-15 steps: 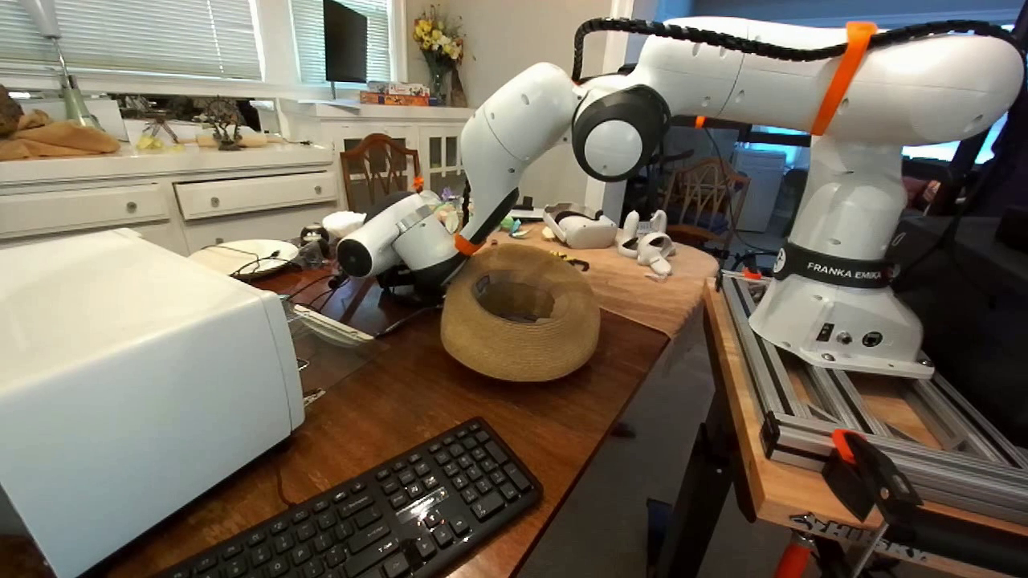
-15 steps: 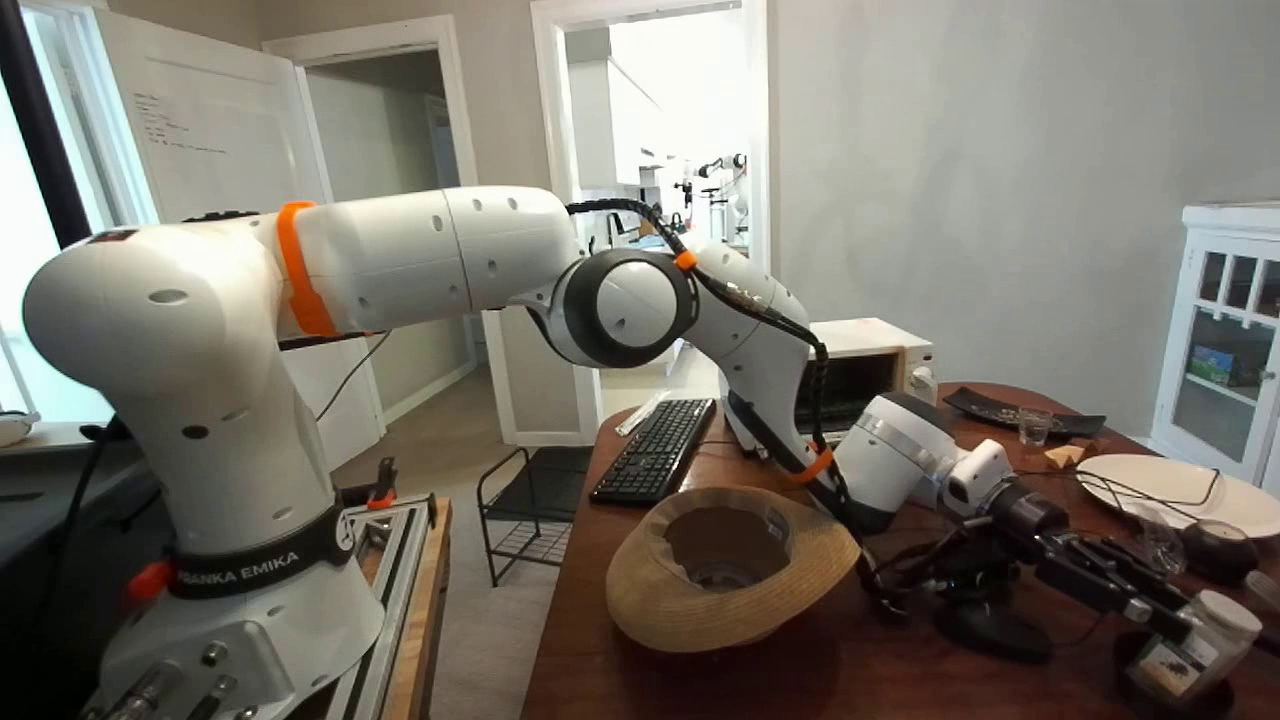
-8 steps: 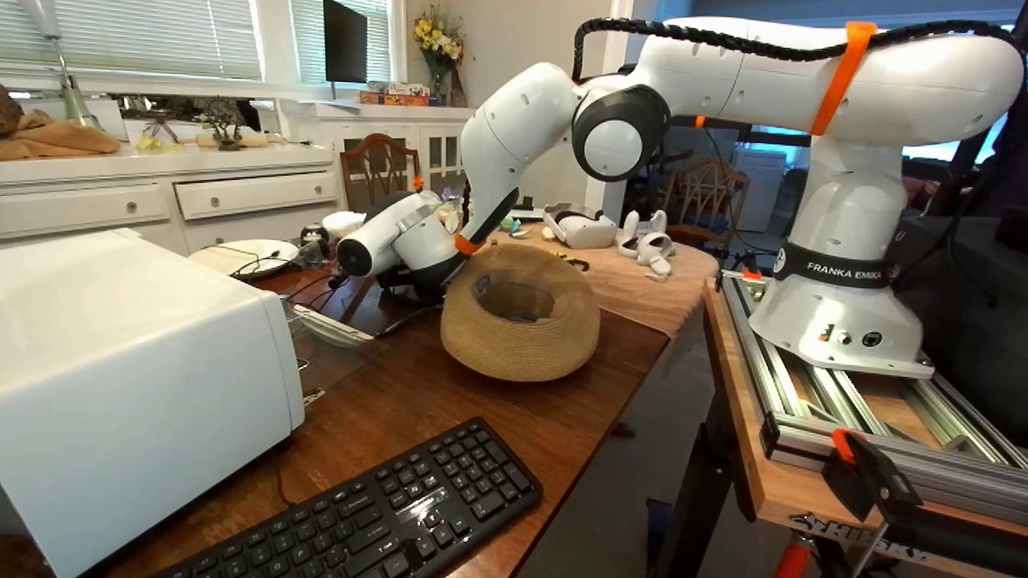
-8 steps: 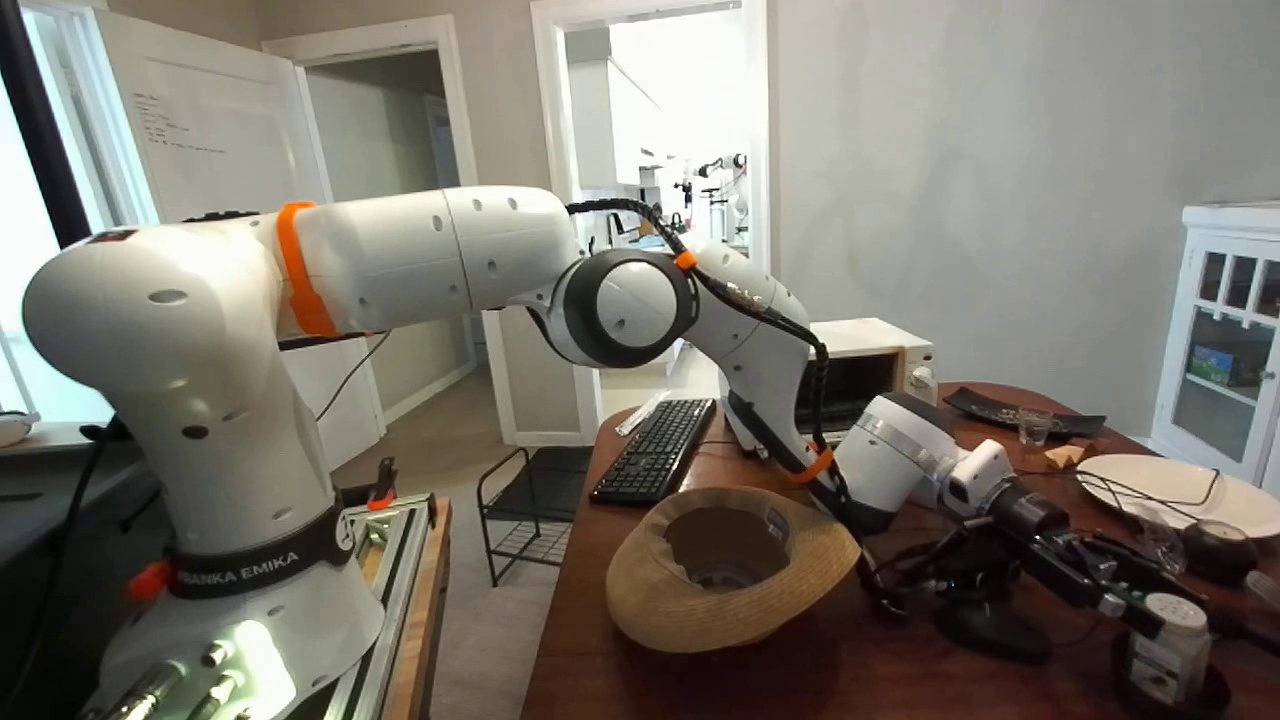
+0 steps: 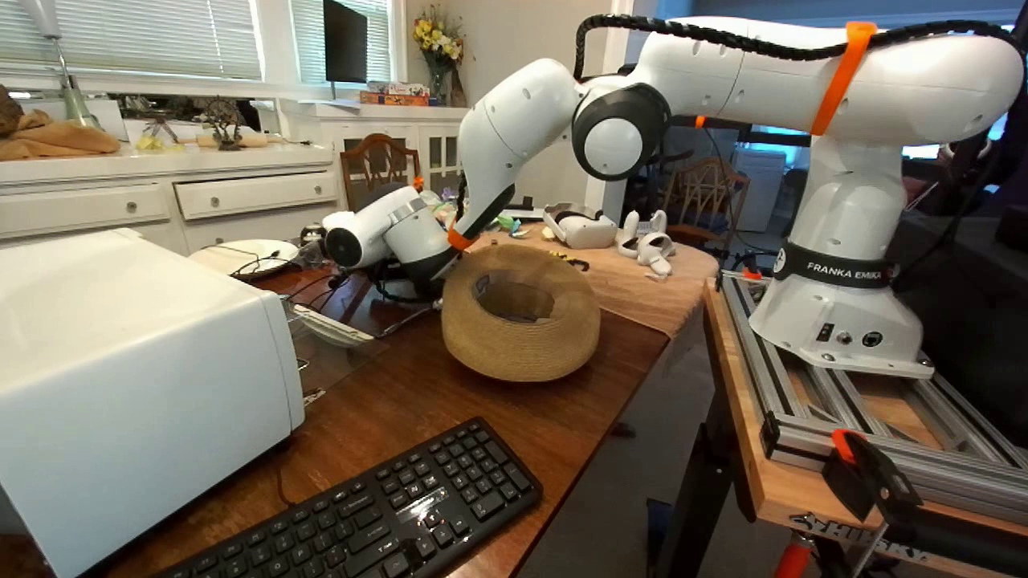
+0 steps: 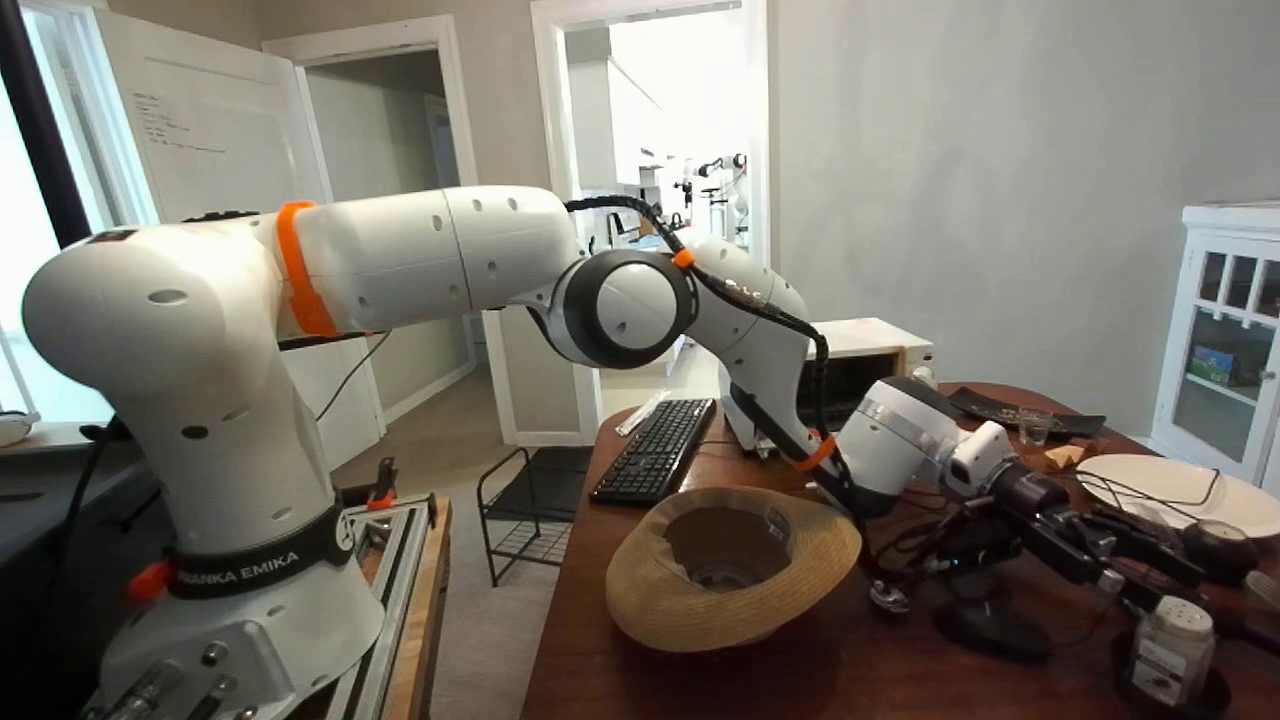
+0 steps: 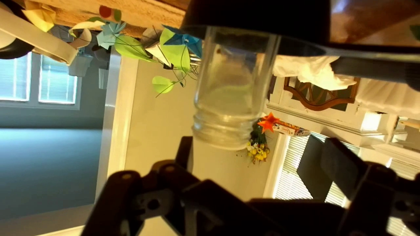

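A glass jar (image 6: 1172, 655) with a pale perforated lid and a label stands upright in a small dark pan (image 6: 1215, 695) at the table's near right. My gripper (image 6: 1165, 588) is just above and beside the jar, its jaws spread wide. In the wrist view, which is upside down, the clear glass jar (image 7: 234, 88) shows beyond the fingertips, closer to the left finger (image 7: 184, 152) than to the right finger (image 7: 344, 167). There the jar's base is hidden by the black pan (image 7: 259, 16). Nothing is held between the pads of my gripper (image 7: 264, 160).
A straw hat (image 6: 730, 620) lies upturned beside the forearm. A black round base (image 6: 990, 630) with cables sits under the wrist. A white plate (image 6: 1250, 505) and a dark round pot (image 6: 1218, 550) stand behind the gripper. Also on the table are a keyboard (image 5: 426, 514) and a toaster oven (image 5: 136, 385).
One second ago the jar was tilted at the fingers; half a second ago it stood upright. My jaws have opened, and the forearm has shifted slightly up and away from the hat.
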Controlling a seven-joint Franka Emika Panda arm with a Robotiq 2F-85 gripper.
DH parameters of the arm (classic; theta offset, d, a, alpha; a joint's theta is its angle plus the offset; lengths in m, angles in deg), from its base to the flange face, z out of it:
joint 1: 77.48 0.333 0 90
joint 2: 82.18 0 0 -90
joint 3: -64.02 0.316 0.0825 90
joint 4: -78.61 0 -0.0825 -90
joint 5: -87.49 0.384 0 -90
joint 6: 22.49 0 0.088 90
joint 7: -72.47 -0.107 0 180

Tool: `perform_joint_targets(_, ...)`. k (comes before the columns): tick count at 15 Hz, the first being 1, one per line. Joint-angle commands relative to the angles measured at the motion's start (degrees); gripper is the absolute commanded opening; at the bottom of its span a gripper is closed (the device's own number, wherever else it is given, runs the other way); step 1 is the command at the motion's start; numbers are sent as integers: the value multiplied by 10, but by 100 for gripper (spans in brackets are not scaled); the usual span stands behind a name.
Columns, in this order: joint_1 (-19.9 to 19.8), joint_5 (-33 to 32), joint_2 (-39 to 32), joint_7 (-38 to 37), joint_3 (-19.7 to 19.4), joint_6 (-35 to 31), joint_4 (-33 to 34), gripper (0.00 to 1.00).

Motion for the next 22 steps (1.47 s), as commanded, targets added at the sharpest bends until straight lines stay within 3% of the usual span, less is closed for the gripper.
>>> perform_joint_targets(1,-5,21,-3,17,14,19,26,100)
perform_joint_targets(4,-8,34,11,34,23,28,24,100)
perform_joint_targets(6,-19,49,39,58,44,-9,8,100)
perform_joint_targets(13,-71,53,147,71,96,-215,-44,100)
perform_joint_targets(17,-112,42,205,124,115,-365,-116,100)
perform_joint_targets(18,-111,68,220,143,91,-417,-141,100)
perform_joint_targets(21,-137,100,263,228,97,-514,-207,100)
perform_joint_targets(22,-111,105,212,194,63,-480,-128,100)
